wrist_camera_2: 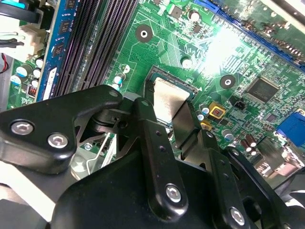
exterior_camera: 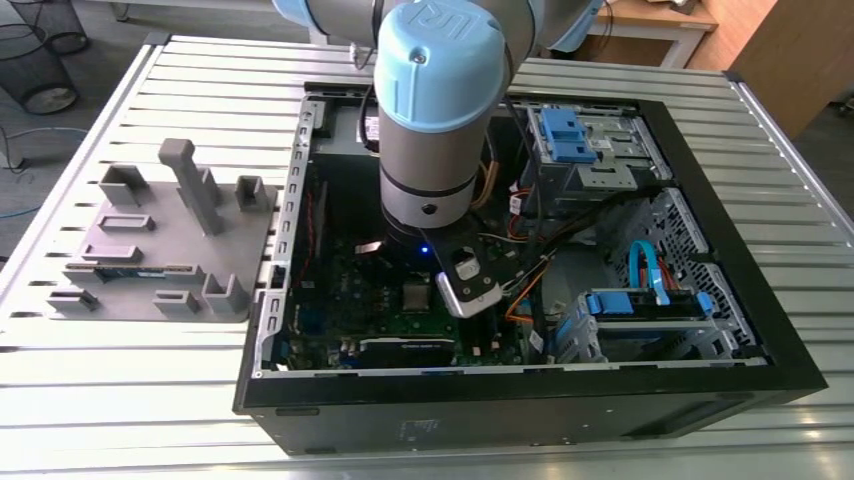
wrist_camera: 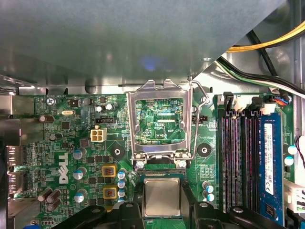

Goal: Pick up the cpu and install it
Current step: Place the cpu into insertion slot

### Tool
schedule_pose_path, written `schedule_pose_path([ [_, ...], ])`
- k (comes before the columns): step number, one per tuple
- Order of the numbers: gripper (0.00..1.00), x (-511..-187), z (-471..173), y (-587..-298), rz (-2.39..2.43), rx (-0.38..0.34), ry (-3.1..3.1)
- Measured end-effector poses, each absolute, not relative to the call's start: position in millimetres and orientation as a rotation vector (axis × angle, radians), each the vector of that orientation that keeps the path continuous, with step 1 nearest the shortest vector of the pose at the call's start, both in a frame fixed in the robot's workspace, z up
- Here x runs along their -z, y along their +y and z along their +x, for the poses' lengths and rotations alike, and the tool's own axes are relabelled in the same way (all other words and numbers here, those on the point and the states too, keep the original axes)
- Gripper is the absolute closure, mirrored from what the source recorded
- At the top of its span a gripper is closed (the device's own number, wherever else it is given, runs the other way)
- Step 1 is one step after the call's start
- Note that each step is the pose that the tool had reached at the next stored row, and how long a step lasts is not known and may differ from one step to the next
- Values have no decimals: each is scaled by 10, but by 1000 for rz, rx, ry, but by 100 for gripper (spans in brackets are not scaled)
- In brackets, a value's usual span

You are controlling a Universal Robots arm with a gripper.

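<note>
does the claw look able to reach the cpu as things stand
Probably yes: the claw is right at the cpu, and the metal frame stands swung open, clear of it.

Exterior view high, angled down; both wrist views close above motherboard point(wrist_camera: 71, 121) point(wrist_camera_2: 162, 45)

Shiny silver, dark-rimmed cpu point(wrist_camera: 162, 196); green motherboard point(wrist_camera: 62, 138) with fine pale traces; black end effector point(wrist_camera_2: 164, 114); blue memory module point(wrist_camera: 269, 157); plain grey tray point(exterior_camera: 160, 250); ribbed silver bench point(exterior_camera: 534, 450); pale blue arm cap point(exterior_camera: 434, 70).
</note>
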State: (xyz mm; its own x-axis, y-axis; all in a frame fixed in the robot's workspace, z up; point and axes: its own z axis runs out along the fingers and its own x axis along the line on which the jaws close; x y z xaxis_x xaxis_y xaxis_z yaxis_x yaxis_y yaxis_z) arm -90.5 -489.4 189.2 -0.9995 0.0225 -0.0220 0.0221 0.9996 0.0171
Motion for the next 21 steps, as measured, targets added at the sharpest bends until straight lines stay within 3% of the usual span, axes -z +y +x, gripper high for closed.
schedule_pose_path([
  [3,57,-1890,-903,-4894,34,-27,3119],
  [4,51,-1890,-903,-4894,34,-27,3119],
  [21,51,-1957,-905,-4899,35,-26,3119],
])
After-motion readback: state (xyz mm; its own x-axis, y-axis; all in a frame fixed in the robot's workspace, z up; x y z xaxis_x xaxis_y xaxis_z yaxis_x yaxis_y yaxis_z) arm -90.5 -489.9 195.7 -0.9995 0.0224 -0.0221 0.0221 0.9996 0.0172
